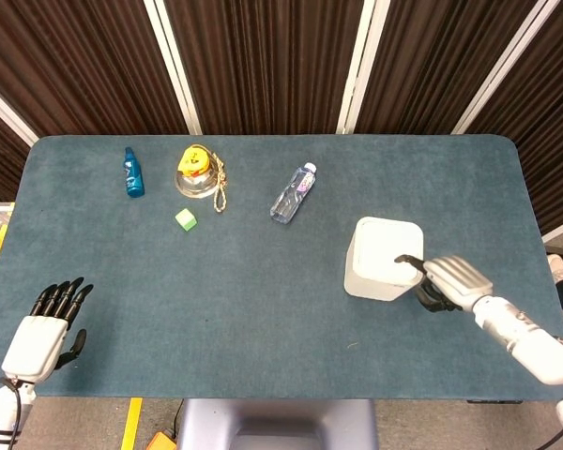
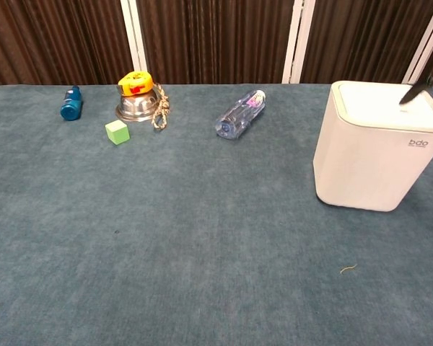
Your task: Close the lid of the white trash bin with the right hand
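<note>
The white trash bin [image 1: 384,258] stands at the right of the bench [image 1: 263,300], its lid [image 2: 381,97] lying flat. The right hand [image 1: 448,280] sits just right of it, one dark fingertip [image 2: 416,90] on the lid; its other fingers are curled, holding nothing. The chest view shows only that fingertip. The left hand [image 1: 45,329] rests open, well apart.

Even, diffuse overhead light; both views bright and sharp. Shadows soft and short on the tabletop [image 1: 263,300]. No glare except mild sheen on the metal bowl [image 2: 135,107]. Chest view shows slight wide-angle stretch at the edges.
</note>
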Robot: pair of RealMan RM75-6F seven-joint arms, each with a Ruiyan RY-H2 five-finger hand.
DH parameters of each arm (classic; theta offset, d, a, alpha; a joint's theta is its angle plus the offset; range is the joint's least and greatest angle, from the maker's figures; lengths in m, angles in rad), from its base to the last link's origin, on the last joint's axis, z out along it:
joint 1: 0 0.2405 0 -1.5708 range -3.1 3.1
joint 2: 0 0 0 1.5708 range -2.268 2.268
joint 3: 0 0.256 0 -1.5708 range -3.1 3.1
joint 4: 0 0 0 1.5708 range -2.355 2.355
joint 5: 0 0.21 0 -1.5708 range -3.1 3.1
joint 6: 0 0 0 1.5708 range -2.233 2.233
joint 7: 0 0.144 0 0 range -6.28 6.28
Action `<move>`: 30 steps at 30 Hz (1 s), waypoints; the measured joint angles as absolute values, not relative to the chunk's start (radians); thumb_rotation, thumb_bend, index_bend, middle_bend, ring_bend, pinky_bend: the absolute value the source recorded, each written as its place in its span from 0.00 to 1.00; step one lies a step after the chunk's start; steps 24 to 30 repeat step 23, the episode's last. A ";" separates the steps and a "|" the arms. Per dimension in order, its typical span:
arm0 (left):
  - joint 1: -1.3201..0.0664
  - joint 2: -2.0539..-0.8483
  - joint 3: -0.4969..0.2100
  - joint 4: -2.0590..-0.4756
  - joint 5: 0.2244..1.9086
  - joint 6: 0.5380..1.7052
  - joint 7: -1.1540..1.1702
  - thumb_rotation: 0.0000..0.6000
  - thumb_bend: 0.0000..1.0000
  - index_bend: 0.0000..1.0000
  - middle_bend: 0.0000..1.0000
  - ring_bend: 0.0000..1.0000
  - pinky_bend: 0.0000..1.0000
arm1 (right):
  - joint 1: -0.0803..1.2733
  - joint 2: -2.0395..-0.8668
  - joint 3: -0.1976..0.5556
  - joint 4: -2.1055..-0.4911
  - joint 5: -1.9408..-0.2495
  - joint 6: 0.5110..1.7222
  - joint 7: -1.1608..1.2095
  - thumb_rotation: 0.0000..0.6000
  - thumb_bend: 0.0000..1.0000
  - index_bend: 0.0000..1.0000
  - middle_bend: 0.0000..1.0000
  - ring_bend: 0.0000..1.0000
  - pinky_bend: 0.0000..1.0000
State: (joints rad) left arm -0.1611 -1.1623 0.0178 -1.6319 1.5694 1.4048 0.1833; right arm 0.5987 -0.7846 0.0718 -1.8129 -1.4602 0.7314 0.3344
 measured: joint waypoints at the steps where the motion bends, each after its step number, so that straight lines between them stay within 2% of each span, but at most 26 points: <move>1: -0.161 -1.163 0.018 -1.630 1.570 1.406 0.182 1.00 0.52 0.03 0.00 0.00 0.10 | 0.585 -0.784 0.074 -1.814 -1.468 0.771 0.336 1.00 0.65 0.19 1.00 1.00 1.00; 5: -0.162 -1.167 0.017 -1.627 1.567 1.400 0.187 1.00 0.52 0.03 0.00 0.00 0.10 | 0.499 -0.792 0.073 -1.809 -1.523 1.000 0.329 1.00 0.65 0.12 1.00 1.00 1.00; 7: -0.164 -1.169 0.018 -1.627 1.568 1.398 0.189 1.00 0.52 0.03 0.00 0.00 0.10 | 0.453 -0.803 0.067 -1.801 -1.556 1.103 0.310 1.00 0.65 0.09 0.99 0.94 0.97; 8: -0.164 -1.170 0.018 -1.627 1.573 1.400 0.188 1.00 0.52 0.03 0.00 0.00 0.10 | 0.416 -0.813 0.059 -1.794 -1.579 1.166 0.288 1.00 0.64 0.05 0.92 0.84 0.89; 10: -0.164 -1.172 0.019 -1.626 1.582 1.406 0.186 1.00 0.52 0.03 0.00 0.00 0.10 | 0.361 -0.829 0.040 -1.783 -1.608 1.242 0.241 1.00 0.58 0.01 0.69 0.60 0.67; 11: -0.164 -1.174 0.019 -1.623 1.591 1.413 0.182 1.00 0.51 0.03 0.00 0.00 0.10 | 0.330 -0.840 0.024 -1.776 -1.621 1.273 0.202 1.00 0.53 0.00 0.48 0.42 0.51; 12: -0.164 -1.177 0.019 -1.619 1.598 1.418 0.177 1.00 0.51 0.03 0.00 0.00 0.10 | 0.308 -0.849 0.012 -1.771 -1.628 1.288 0.172 1.00 0.51 0.00 0.33 0.27 0.38; 14: -0.164 -1.184 0.019 -1.607 1.618 1.435 0.160 1.00 0.50 0.03 0.00 0.00 0.09 | 0.262 -0.877 -0.010 -1.753 -1.636 1.311 0.115 1.00 0.49 0.00 0.17 0.10 0.23; 16: -0.164 -1.191 0.020 -1.591 1.637 1.450 0.143 1.00 0.50 0.03 0.00 0.00 0.09 | 0.222 -0.912 -0.024 -1.726 -1.639 1.338 0.083 1.00 0.48 0.00 0.06 0.02 0.11; 17: -0.163 -1.195 0.020 -1.580 1.648 1.460 0.133 1.00 0.50 0.03 0.00 0.00 0.08 | 0.194 -0.943 -0.031 -1.701 -1.640 1.367 0.063 1.00 0.47 0.00 0.02 0.00 0.05; 19: -0.163 -1.203 0.020 -1.565 1.661 1.477 0.120 1.00 0.50 0.03 0.00 0.00 0.08 | 0.160 -0.989 -0.043 -1.667 -1.650 1.418 0.036 1.00 0.45 0.00 0.00 0.00 0.00; 23: -0.158 -1.215 0.019 -1.551 1.677 1.501 0.109 1.00 0.49 0.03 0.00 0.00 0.08 | 0.107 -1.049 -0.052 -1.591 -1.665 1.485 -0.015 1.00 0.45 0.00 0.00 0.00 0.00; 30: -0.158 -1.215 0.019 -1.551 1.677 1.501 0.109 1.00 0.49 0.03 0.00 0.00 0.08 | 0.107 -1.049 -0.052 -1.591 -1.665 1.485 -0.015 1.00 0.45 0.00 0.00 0.00 0.00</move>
